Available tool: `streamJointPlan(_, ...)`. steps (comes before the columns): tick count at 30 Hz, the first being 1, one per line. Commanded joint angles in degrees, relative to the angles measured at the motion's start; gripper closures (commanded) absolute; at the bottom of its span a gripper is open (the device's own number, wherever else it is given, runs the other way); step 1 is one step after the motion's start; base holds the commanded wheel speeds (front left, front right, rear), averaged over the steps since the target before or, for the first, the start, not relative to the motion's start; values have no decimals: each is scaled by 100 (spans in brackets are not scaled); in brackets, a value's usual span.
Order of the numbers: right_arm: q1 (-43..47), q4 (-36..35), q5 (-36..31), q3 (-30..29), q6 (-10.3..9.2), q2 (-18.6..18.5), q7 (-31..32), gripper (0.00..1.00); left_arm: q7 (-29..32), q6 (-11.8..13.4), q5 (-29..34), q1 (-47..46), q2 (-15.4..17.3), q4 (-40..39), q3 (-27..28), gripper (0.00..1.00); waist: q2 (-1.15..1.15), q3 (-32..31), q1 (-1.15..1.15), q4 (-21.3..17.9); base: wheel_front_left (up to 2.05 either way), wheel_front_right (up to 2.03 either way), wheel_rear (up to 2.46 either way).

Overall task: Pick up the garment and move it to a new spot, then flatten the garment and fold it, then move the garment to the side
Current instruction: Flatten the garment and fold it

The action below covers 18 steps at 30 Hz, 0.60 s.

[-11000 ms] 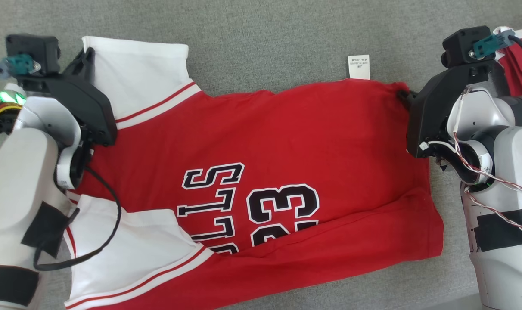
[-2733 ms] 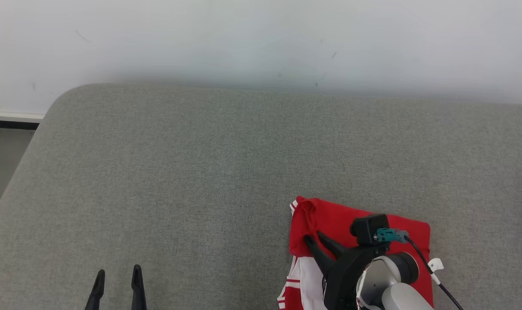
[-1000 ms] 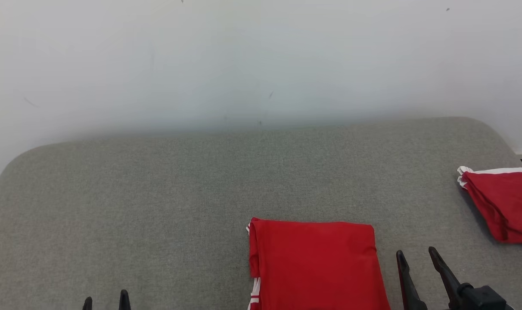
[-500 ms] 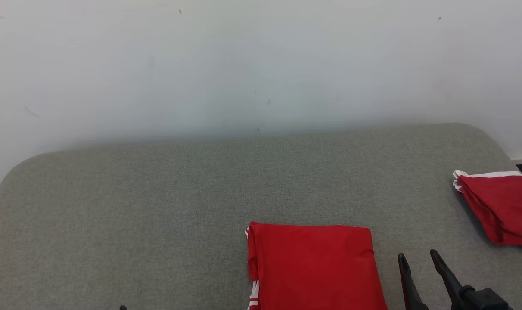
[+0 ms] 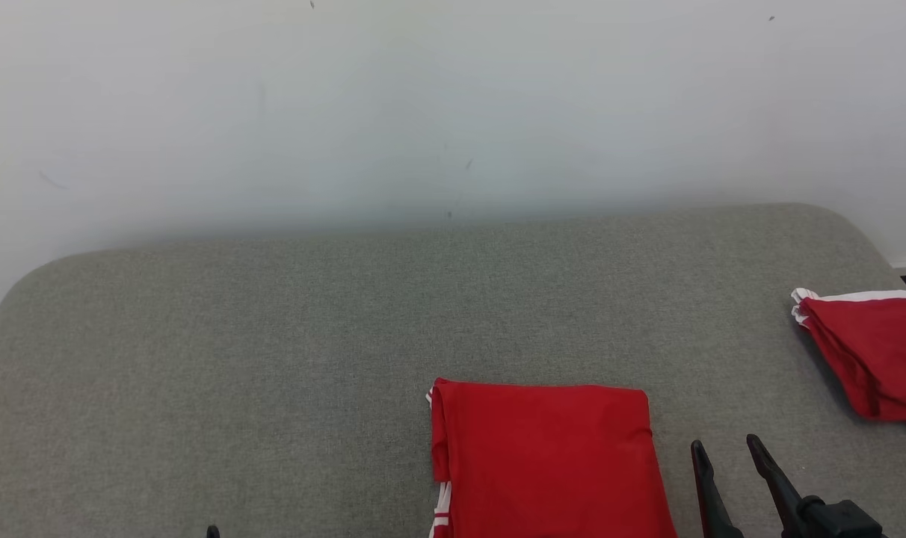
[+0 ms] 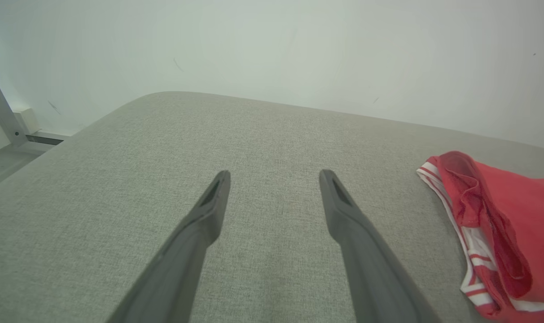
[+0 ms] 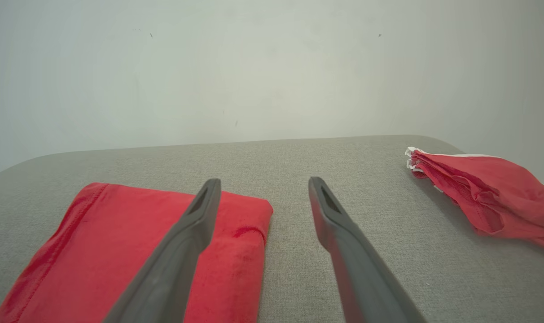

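The garment (image 5: 546, 456), a red shirt with white trim, lies folded into a neat rectangle on the grey cushion (image 5: 273, 359) at the bottom centre of the head view. My right gripper (image 5: 726, 448) stands open just right of it, empty. In the right wrist view the garment (image 7: 119, 251) lies under and left of my open right gripper (image 7: 263, 186). In the left wrist view my left gripper (image 6: 274, 177) is open over bare cushion, with the garment (image 6: 501, 237) off to its right. One left fingertip (image 5: 212, 532) peeks in at the head view's bottom edge.
A second red and white cloth (image 5: 868, 351) lies bunched at the cushion's right edge, also in the right wrist view as a red cloth (image 7: 483, 197). A pale wall (image 5: 453, 104) rises behind the cushion. Floor and a metal post (image 6: 0, 112) show far left.
Over the last second the head view shifted slightly down and back. The left fingers sank almost out of that view. The garment and right gripper stayed where they were.
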Motion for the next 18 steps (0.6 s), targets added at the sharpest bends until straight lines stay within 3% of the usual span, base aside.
streamJointPlan(1, -22, 3, 40, -12, -14, 20, -22, 0, -23, -11, 50, -72, -7, 5, 21, 0, 0, 8, 0, 8, 0, 0, 0)
streamJointPlan(18, -234, 71, -2, 146, -14, -40, 48, 0, -23, -102, 76, -155, -8, 89, 165, 0, 0, 13, 0, -47, 0, 0, 0)
